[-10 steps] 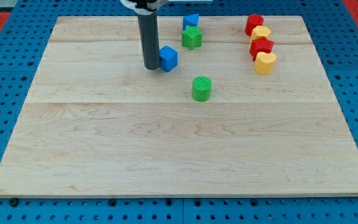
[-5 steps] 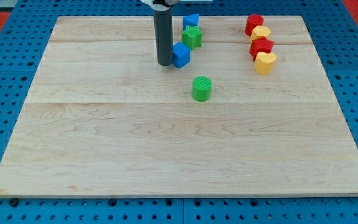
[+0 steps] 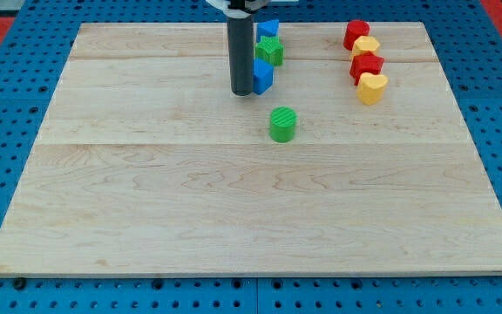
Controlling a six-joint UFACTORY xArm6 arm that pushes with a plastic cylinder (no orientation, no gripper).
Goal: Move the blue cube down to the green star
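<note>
My tip (image 3: 241, 91) stands on the board at the view's upper middle, pressed against the left side of the blue cube (image 3: 263, 76). The rod hides part of the cube's left face. The green star (image 3: 271, 51) lies just above and to the right of the cube, touching or nearly touching it. A second blue block (image 3: 268, 29), wedge-like, sits right above the green star.
A green cylinder (image 3: 282, 124) stands below and to the right of the blue cube. At the view's upper right, two red blocks (image 3: 356, 33) (image 3: 366, 64) and two yellow blocks (image 3: 367, 45) (image 3: 372, 87) form a column. The wooden board (image 3: 146, 209) ends near the upper blocks.
My tip has moved to the view's right, pushing the blue cube right and slightly up, from well left of the green star to just under it.
</note>
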